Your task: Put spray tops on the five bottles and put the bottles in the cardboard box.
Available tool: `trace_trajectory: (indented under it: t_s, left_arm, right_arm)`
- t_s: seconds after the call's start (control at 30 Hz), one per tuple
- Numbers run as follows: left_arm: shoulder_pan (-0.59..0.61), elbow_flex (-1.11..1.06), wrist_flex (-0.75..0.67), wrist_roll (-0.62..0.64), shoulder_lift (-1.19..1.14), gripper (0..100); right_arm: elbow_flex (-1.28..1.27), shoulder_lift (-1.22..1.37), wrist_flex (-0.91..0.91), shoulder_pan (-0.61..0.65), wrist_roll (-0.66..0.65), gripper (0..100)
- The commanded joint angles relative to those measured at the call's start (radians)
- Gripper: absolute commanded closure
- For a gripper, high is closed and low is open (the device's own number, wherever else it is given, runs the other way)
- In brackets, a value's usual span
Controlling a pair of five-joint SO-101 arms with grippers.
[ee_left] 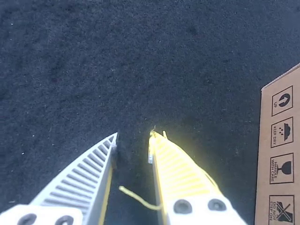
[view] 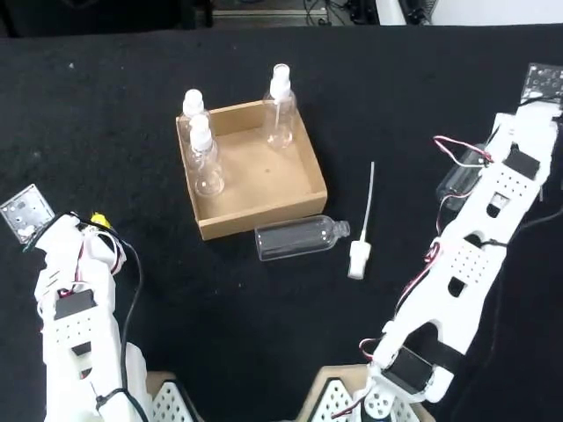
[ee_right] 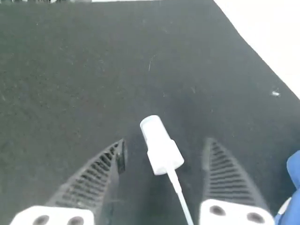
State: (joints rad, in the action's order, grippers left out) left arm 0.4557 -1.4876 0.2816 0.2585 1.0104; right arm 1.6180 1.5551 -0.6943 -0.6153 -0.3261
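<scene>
The only print stands on the outer wall of the cardboard box [ee_left: 280, 150], just off the yellow-fingered side of the left gripper [ee_left: 134, 136]. It is a column of 4 black framed handling signs.

- **Arrow sign** [ee_left: 281, 101]: a curved arrow, lying ahead of the fingertips.
- **Umbrella sign** [ee_left: 281, 130]: an umbrella with drops, about level with the fingertips.
- **Glass sign** [ee_left: 281, 167]: a stemmed glass, alongside the finger.
- **Crossed-out sign** [ee_left: 281, 208]: nearest the wrist, its picture too small to make out.

Each sign has a small caption under its picture.
</scene>
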Motion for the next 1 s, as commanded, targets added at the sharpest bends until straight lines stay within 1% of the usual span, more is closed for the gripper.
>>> trace_trajectory:
  t_s: [0.0, 0.17, 0.27, 0.5, 0.53, 0.57, 0.63, 0.67, 0.73, 0.8, 0.87, 0.97]
  left_arm:
    - [0.012, 0.008, -0.025, -0.006, 0.015, 91]
    - [0.012, 0.007, -0.025, -0.006, 0.015, 91]
    - [0.012, 0.007, -0.025, -0.006, 0.015, 91]
    - [0.012, 0.007, -0.025, -0.006, 0.015, 91]
    - [0.012, 0.007, -0.025, -0.006, 0.015, 91]
    - [0.012, 0.007, -0.025, -0.006, 0.015, 91]
    - [0.012, 0.007, -0.025, -0.006, 0.015, 91]
    - [0.012, 0.007, -0.025, -0.006, 0.015, 91]
    - [0.012, 0.007, -0.025, -0.006, 0.015, 91]
    - [0.012, 0.007, -0.025, -0.006, 0.015, 91]
    - [0.012, 0.007, -0.025, -0.006, 0.015, 91]
    - [0.012, 0.007, -0.025, -0.006, 0.015, 91]
  right_arm:
    - [0.018, -0.024, 0.071, 0.014, -0.003, 67.6]
    - [-0.137, -0.028, 0.273, 0.000, -0.008, 72.3]
    - [-0.228, -0.028, 0.358, -0.005, -0.009, 72.6]
    - [-0.271, -0.019, 0.377, -0.023, -0.009, 73.9]
    - [-0.285, -0.022, 0.377, -0.029, -0.009, 76.6]
    - [-0.291, -0.024, 0.377, -0.037, -0.009, 81.5]
    - [-0.292, -0.027, 0.377, -0.055, -0.009, 94.8]
    - [-0.292, -0.028, 0.379, -0.066, -0.011, 99.5]
    - [-0.292, -0.030, 0.368, -0.086, -0.006, 95.6]
    - [-0.263, -0.030, 0.318, -0.107, -0.008, 96.1]
    - [-0.197, -0.030, 0.226, -0.130, -0.009, 98.4]
    - [-0.062, -0.028, 0.034, -0.147, -0.006, 98.7]
